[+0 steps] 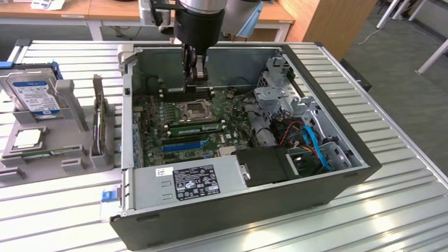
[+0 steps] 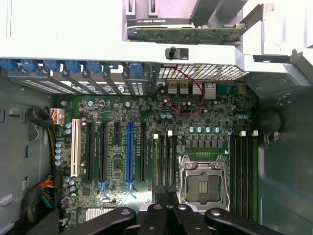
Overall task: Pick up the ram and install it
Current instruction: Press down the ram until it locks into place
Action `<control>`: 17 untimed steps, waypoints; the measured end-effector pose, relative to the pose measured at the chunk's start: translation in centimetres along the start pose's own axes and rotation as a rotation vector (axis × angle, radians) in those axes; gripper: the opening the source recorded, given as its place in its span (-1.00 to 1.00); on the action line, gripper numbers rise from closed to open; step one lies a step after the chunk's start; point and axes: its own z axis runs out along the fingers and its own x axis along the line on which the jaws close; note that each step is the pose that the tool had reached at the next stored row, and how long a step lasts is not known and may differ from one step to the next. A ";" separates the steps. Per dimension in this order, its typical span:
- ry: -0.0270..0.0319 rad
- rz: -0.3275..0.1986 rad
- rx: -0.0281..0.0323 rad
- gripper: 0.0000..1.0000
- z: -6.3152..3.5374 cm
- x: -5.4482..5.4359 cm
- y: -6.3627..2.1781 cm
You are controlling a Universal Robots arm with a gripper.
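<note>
My gripper (image 1: 197,80) hangs inside the open computer case (image 1: 336,142), above the motherboard (image 1: 157,113) near the empty processor socket (image 1: 194,110). Its fingers stand close together, and I see nothing between them. In the wrist view the gripper (image 2: 167,197) is over the dark memory slots (image 2: 165,159) beside the socket (image 2: 203,183). A long narrow green stick, the ram (image 1: 48,154), lies in the grey holder (image 1: 70,94) at the exterior view's left, well away from the gripper. A similar green strip (image 1: 196,127) sits in a slot on the near side of the socket.
The holder also carries a silver hard drive (image 1: 33,94), a square processor chip (image 1: 28,138) and an upright expansion card (image 1: 98,121). Inside the case are a power supply (image 1: 189,184), a drive cage (image 1: 276,102) and blue and orange cables (image 1: 315,144). More slots (image 2: 243,166) lie beyond the socket.
</note>
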 end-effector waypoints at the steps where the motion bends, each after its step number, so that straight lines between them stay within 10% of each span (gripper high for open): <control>1: 0.0001 0.000 -0.0001 -0.80 0.00 0.0 0.00; 17: 0.0002 0.000 -0.0001 -0.80 -0.14 0.0 -2.78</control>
